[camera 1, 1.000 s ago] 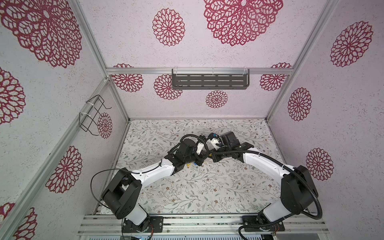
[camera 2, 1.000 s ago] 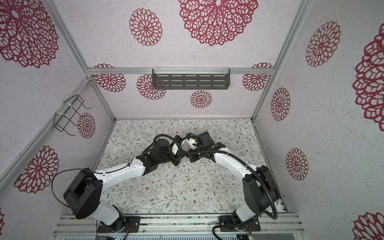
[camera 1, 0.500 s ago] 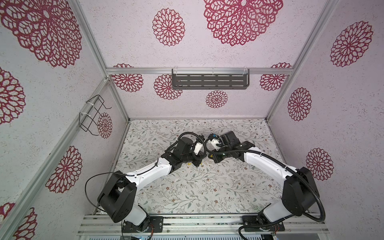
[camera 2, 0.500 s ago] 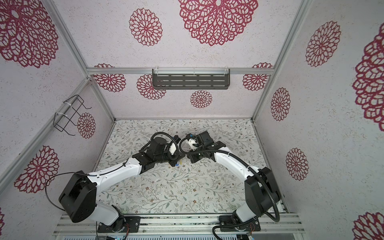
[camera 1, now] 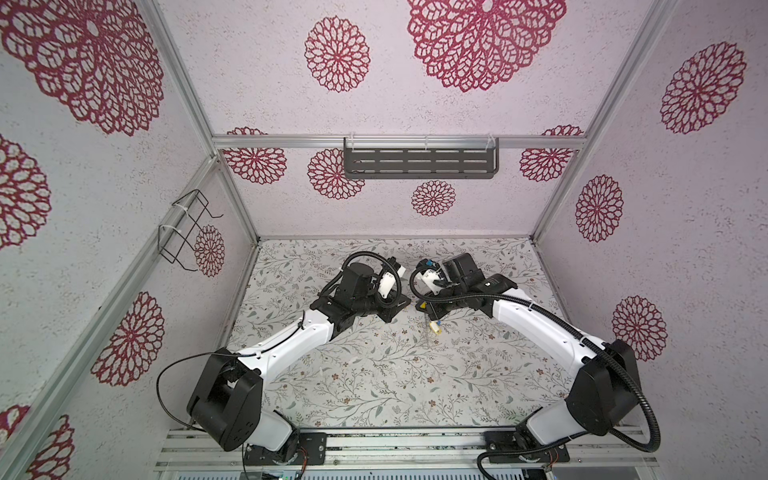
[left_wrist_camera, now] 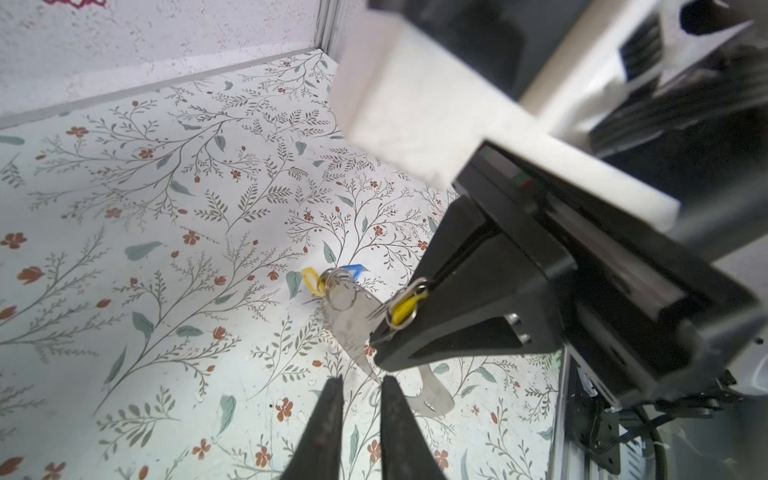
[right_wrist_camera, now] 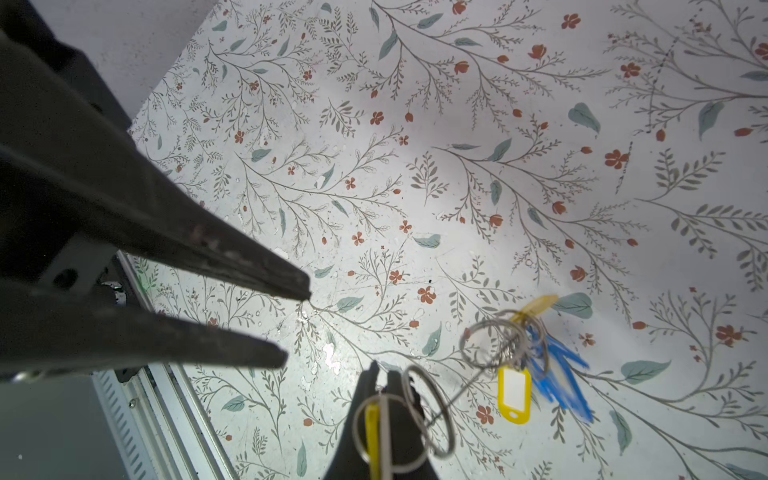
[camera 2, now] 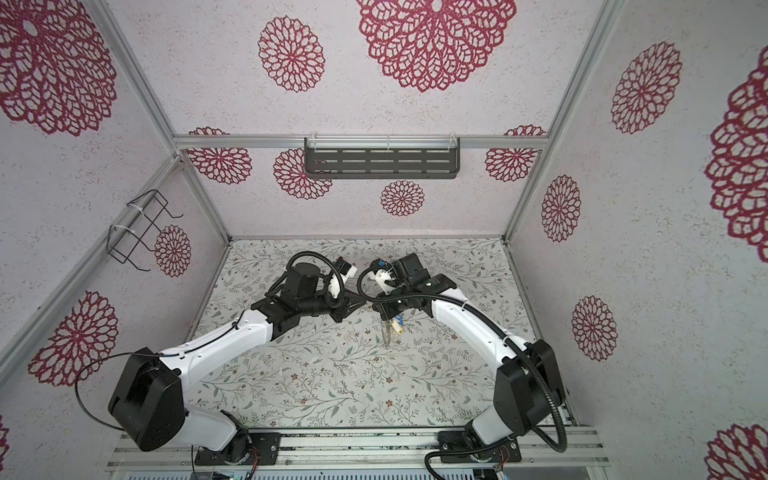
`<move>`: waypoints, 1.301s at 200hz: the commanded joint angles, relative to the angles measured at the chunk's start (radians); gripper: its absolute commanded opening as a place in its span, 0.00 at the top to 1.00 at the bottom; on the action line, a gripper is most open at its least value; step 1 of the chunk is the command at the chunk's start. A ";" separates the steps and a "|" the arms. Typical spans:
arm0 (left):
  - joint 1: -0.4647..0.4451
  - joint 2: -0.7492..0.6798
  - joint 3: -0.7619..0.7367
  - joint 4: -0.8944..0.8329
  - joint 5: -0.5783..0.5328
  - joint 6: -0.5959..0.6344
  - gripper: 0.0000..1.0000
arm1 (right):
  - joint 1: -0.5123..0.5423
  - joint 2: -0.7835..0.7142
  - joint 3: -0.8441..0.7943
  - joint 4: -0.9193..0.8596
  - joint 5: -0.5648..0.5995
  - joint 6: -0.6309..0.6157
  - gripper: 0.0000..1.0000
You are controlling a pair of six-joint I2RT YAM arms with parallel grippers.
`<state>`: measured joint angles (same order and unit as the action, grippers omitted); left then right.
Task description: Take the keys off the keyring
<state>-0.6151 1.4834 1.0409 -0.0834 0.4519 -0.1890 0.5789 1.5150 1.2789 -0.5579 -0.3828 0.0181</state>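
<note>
You see only a blurry keyring (left_wrist_camera: pixel 353 332), hanging with the keys (right_wrist_camera: pixel 514 395) just under the right gripper (right_wrist_camera: pixel 383 374), which is pinched tight on one yellow key (right_wrist_camera: pixel 372 432); the left gripper (left_wrist_camera: pixel 361 382) is open a little, holding nothing.

red-flowered walls (camera 1: pixel 457 104), leafy floor (camera 1: pixel 374 374), grey shelf (camera 1: pixel 419 164)
</note>
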 commanded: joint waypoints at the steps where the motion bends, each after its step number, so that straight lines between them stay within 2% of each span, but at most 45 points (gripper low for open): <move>1: -0.021 0.024 0.012 0.020 0.009 0.034 0.78 | 0.002 -0.036 0.015 0.004 -0.028 -0.018 1.00; 58: 0.005 0.017 0.041 -0.070 -0.010 0.096 0.77 | 0.003 -0.033 0.045 -0.029 -0.051 -0.035 1.00; 80: 0.017 0.002 0.029 -0.072 0.011 0.122 0.72 | 0.004 -0.017 0.083 -0.073 -0.059 -0.052 1.00; 110: 0.029 0.011 0.040 -0.078 0.060 0.142 0.67 | 0.006 0.021 0.191 -0.184 -0.034 -0.068 1.00; 131: 0.039 0.028 0.037 -0.062 0.075 0.140 0.67 | -0.002 0.115 0.338 -0.330 0.022 0.012 1.00; 158: 0.057 0.037 0.001 0.019 0.082 0.125 0.67 | -0.033 0.283 0.552 -0.520 -0.108 0.146 1.00; 191: 0.123 0.015 -0.032 0.100 0.140 0.079 0.67 | -0.054 0.290 0.551 -0.435 -0.324 0.221 1.00; 223: 0.181 -0.013 -0.042 0.108 0.186 0.110 0.66 | -0.074 0.298 0.577 -0.456 -0.443 0.179 1.00; 243: 0.191 0.014 -0.017 0.095 0.253 0.169 0.62 | -0.074 0.314 0.607 -0.528 -0.470 0.107 1.00; 260: 0.196 0.048 0.022 0.083 0.276 0.165 0.62 | -0.073 0.306 0.610 -0.552 -0.478 0.075 1.00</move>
<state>-0.4213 1.5055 1.0084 -0.0139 0.6418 -0.0677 0.5083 1.8549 1.8477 -1.0389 -0.7673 0.1665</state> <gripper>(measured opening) 0.381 0.056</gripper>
